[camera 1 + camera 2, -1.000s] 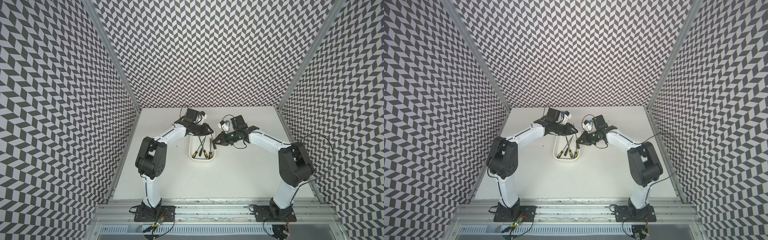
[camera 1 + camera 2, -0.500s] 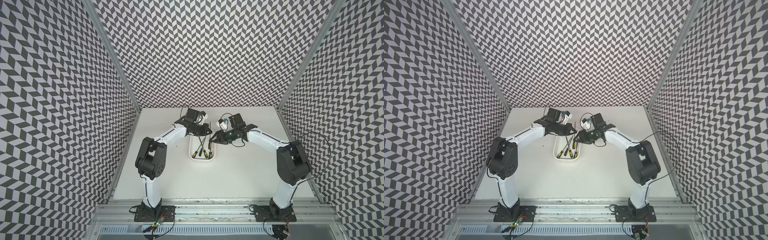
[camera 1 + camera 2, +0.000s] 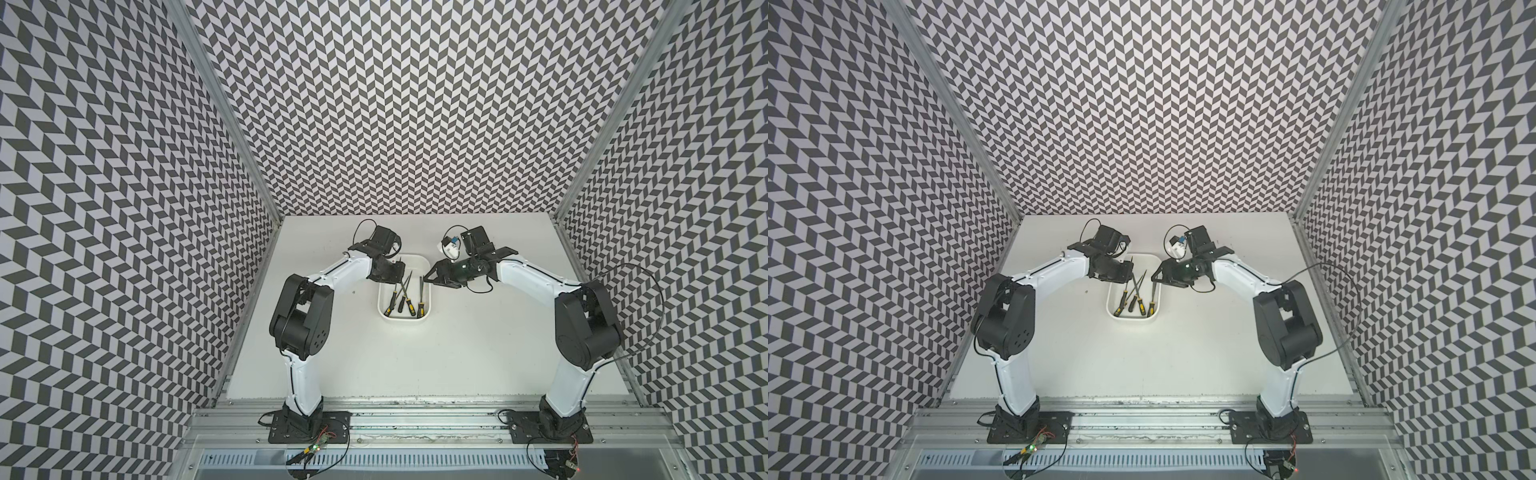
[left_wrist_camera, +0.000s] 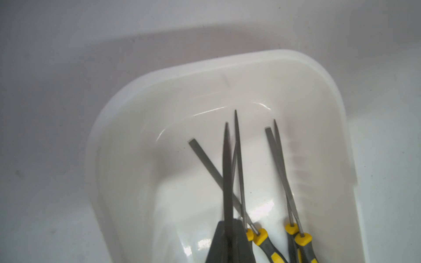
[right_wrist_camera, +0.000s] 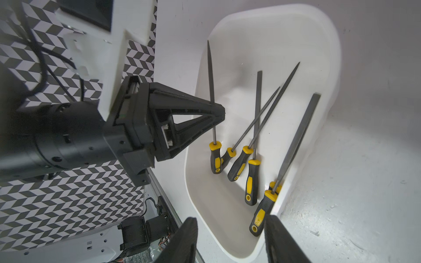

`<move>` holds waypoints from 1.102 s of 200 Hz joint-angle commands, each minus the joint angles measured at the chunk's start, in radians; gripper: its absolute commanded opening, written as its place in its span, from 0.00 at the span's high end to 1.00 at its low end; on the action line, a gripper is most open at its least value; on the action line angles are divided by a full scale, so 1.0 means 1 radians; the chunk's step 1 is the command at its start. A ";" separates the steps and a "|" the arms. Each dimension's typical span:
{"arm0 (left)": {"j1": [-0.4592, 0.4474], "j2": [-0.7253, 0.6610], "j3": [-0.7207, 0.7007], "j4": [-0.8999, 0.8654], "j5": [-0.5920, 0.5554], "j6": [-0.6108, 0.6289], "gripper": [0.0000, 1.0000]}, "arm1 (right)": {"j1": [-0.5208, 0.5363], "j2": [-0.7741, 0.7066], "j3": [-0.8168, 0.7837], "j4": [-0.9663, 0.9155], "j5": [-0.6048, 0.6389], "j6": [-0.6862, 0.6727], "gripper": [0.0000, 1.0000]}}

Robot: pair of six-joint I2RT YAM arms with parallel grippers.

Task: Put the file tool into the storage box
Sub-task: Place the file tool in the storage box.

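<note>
The white storage box point(image 3: 405, 328) point(image 3: 1133, 320) sits mid-table with several yellow-and-black-handled files in it. My left gripper point(image 3: 397, 270) point(image 3: 1127, 272) point(image 4: 229, 224) point(image 5: 219, 111) is over the box's far left side, shut on the grey blade of one file tool point(image 4: 226, 170) point(image 5: 211, 75). That file's tip points up and its handle point(image 5: 215, 159) hangs inside the box. My right gripper point(image 3: 428, 277) point(image 3: 1154, 277) point(image 5: 231, 239) stands open over the box's right rim, holding nothing. Below it a flat file point(image 5: 296, 141) leans along the right wall.
The box rim point(image 4: 205, 66) and the white table around it fill the left wrist view. Patterned walls enclose the table on three sides. The arm bases stand on the metal rail point(image 3: 415, 409) at the front.
My right gripper has opened and let go of its file, which now lies along the box's right wall. My left gripper has shut on the blade of another file.
</note>
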 commanded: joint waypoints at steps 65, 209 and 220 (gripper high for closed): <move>-0.047 -0.006 0.035 -0.073 -0.205 0.068 1.00 | -0.023 -0.007 -0.027 -0.002 -0.032 -0.043 0.49; -0.054 0.054 0.052 -0.083 -0.206 0.005 0.65 | -0.055 -0.034 -0.056 0.008 -0.040 -0.034 0.48; -0.054 0.041 0.064 -0.081 -0.196 0.000 0.64 | -0.058 -0.033 -0.056 0.008 -0.040 -0.033 0.47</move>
